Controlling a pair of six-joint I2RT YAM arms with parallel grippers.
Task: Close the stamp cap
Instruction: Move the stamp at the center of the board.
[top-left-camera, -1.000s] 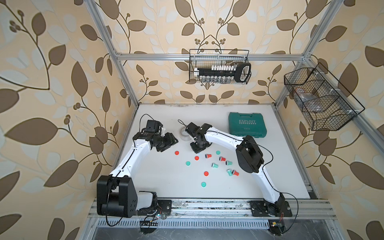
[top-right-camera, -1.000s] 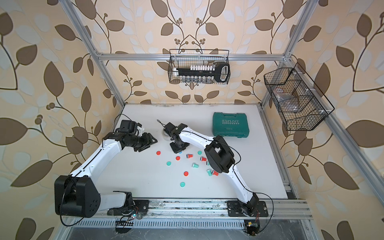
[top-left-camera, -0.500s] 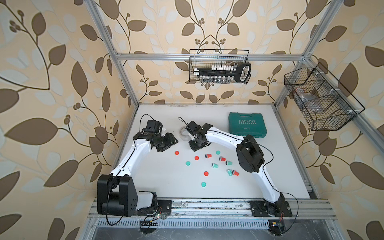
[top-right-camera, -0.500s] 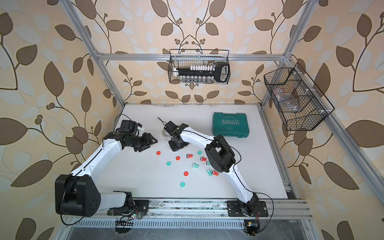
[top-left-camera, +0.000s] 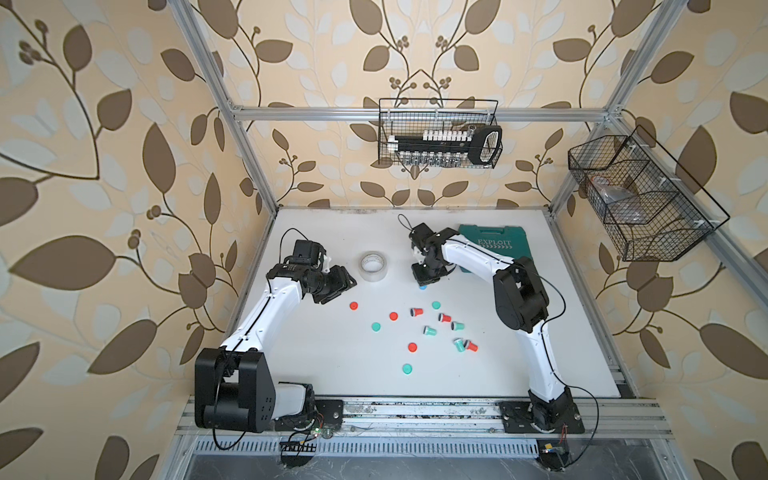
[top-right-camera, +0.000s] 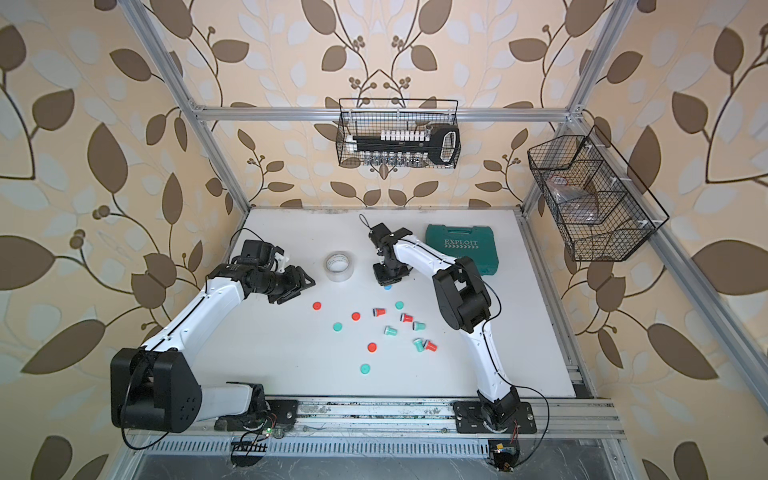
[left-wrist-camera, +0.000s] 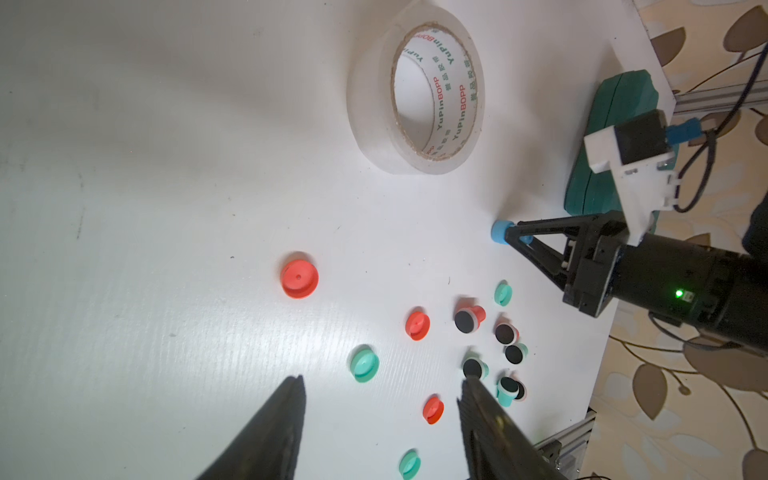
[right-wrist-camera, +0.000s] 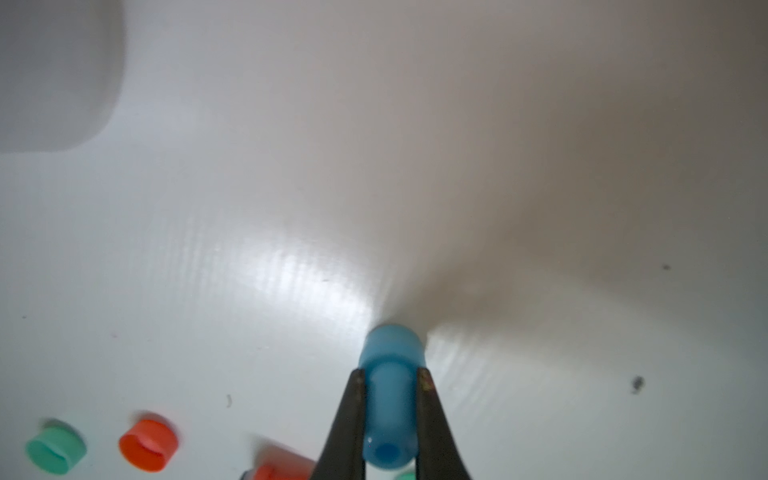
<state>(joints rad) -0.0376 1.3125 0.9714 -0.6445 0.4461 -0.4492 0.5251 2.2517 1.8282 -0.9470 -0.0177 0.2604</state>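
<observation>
My right gripper (right-wrist-camera: 390, 374) is shut on the narrow neck of a blue stamp (right-wrist-camera: 390, 399), whose wider end points down at the white table (top-left-camera: 316, 353). In both top views the blue stamp (top-left-camera: 422, 286) (top-right-camera: 387, 286) peeks out under the right gripper (top-left-camera: 426, 276). Several loose red and green caps, such as a red cap (top-left-camera: 353, 306) and a green cap (top-left-camera: 376, 327), lie in mid-table. Several uncapped stamps (top-left-camera: 444, 318) with black faces lie beside them. My left gripper (left-wrist-camera: 382, 380) hangs open over the left of the table, holding nothing.
A clear tape roll (top-left-camera: 374, 266) lies between the two grippers. A green tool case (top-left-camera: 496, 245) sits at the back right. A wire basket (top-left-camera: 438, 137) hangs on the back wall and another wire basket (top-left-camera: 640, 199) on the right wall.
My right gripper has shifted to the right and a little toward the back, away from the tape roll, still shut on the blue stamp. The left arm has not moved.
</observation>
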